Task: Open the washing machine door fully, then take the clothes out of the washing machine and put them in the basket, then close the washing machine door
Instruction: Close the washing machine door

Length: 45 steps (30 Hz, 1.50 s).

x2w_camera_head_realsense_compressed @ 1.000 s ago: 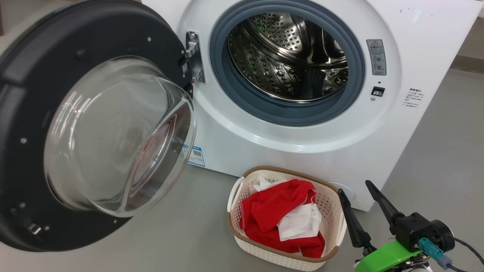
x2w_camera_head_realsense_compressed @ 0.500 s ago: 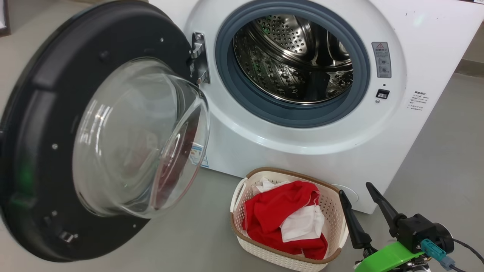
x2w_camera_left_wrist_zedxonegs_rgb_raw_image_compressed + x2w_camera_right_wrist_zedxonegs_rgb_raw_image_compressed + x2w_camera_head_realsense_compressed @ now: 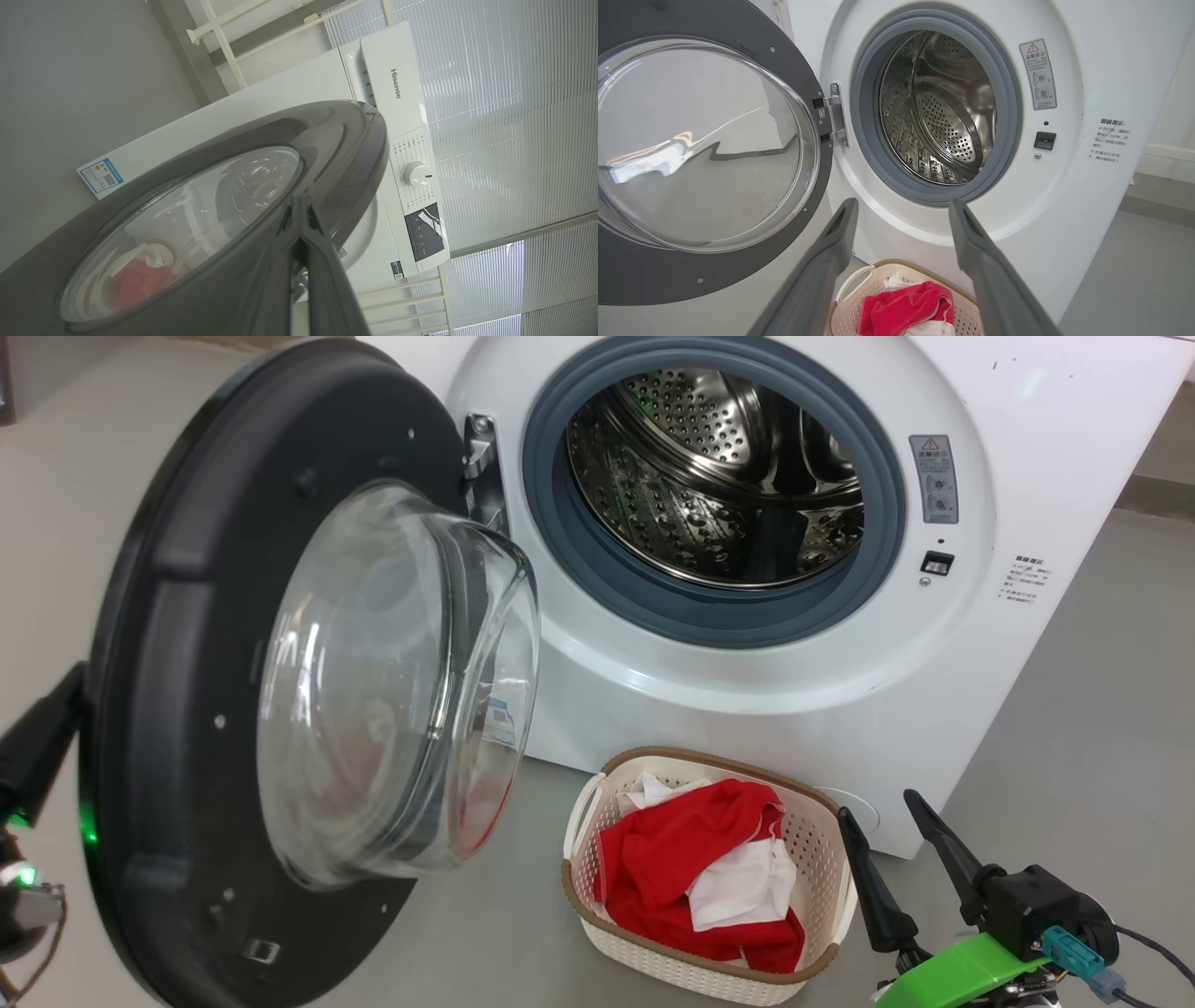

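The door (image 3: 177, 709) stood partway open, hung from the hinge (image 3: 481, 467) on the left of the washer (image 3: 747, 709). Its black rim was turned edge-on to the room and its glass bowl (image 3: 401, 691) bulged toward the opening. A smear of red showed in the glass.

The left claw (image 3: 299, 205) had its two fingers pressed together, nothing between them, and their tips lay against the glossy outer rim of the door. From the front, its dark body poked out past the door's far left edge, with a green light glowing beside it.

Inside the grey gasket (image 3: 560, 532) the steel drum (image 3: 709, 476) shone. The clothes (image 3: 681, 859) lay heaped in the basket (image 3: 653, 971), red folds over a white piece, with more white at the back corner. The basket sat on the floor (image 3: 1074, 756) right at the foot of the washer's front, below the opening.

The right claw (image 3: 876, 803) hung just beside the basket's right wall with its fingers spread apart and empty, pointing up toward the washer.
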Motion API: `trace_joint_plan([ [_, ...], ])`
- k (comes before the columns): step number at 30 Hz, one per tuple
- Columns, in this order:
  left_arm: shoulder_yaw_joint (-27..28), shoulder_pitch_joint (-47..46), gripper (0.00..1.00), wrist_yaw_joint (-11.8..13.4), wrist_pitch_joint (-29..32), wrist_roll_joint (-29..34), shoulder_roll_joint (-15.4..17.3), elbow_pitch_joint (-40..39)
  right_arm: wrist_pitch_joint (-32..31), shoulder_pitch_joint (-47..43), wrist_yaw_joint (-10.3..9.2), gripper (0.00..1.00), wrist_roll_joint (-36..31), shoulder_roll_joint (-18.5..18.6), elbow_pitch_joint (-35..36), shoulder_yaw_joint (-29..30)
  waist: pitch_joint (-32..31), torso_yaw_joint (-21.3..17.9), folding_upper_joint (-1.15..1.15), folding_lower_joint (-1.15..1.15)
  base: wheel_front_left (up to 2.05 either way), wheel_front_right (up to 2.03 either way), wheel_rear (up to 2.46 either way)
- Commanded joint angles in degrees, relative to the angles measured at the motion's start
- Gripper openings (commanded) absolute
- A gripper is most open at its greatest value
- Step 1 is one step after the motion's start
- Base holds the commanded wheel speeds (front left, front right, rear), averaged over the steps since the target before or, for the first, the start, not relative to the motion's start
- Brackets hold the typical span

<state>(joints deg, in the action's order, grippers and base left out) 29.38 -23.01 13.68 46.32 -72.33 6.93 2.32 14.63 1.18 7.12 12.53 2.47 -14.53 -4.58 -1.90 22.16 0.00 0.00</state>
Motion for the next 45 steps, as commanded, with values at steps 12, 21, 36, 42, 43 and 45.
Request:
trace_joint_plan([
  [12, -2.0, 4.3, 0.0, 1.2, 0.9, -2.3, -2.9, -11.1, 0.4, 2.2, 0.36, 1.0, 0.0, 0.4, 0.7, -1.3, 0.3, -1.5, 0.0, 0.0, 0.0, 0.0, 0.0],
  [21, -6.5, 8.7, 0.0, 1.5, -1.4, -6.0, -3.9, -15.4, 0.4, 2.7, 0.36, 1.0, 0.0, 0.4, 0.9, -1.4, 0.9, -3.1, 0.0, 0.0, 0.0, 0.0, 0.0],
  [36, -14.0, 14.3, 0.0, 2.1, -8.8, -15.7, -4.0, -19.4, 0.4, 3.2, 0.36, 1.0, -0.3, 0.4, 0.9, -1.2, 2.1, -7.0, 0.0, 0.0, 0.0, 0.0, 0.0],
  [42, -15.7, 15.2, 0.0, 1.8, -9.8, -17.0, -4.0, -19.9, 0.4, 3.1, 0.36, 1.0, -0.4, 0.4, 1.0, -1.3, 2.3, -7.9, 0.0, 0.0, 0.0, 0.0, 0.0],
  [43, -16.0, 15.3, 0.0, 1.8, -10.0, -17.1, -4.0, -19.9, 0.4, 3.1, 0.36, 1.0, -0.5, 0.4, 1.0, -1.3, 2.4, -8.0, 0.0, 0.0, 0.0, 0.0, 0.0],
  [45, -16.6, 15.4, 0.0, 1.6, -10.3, -17.2, -4.0, -19.9, 0.4, 3.1, 0.36, 1.0, -0.7, 0.4, 1.1, -1.3, 2.5, -8.3, 0.0, 0.0, 0.0, 0.0, 0.0],
])
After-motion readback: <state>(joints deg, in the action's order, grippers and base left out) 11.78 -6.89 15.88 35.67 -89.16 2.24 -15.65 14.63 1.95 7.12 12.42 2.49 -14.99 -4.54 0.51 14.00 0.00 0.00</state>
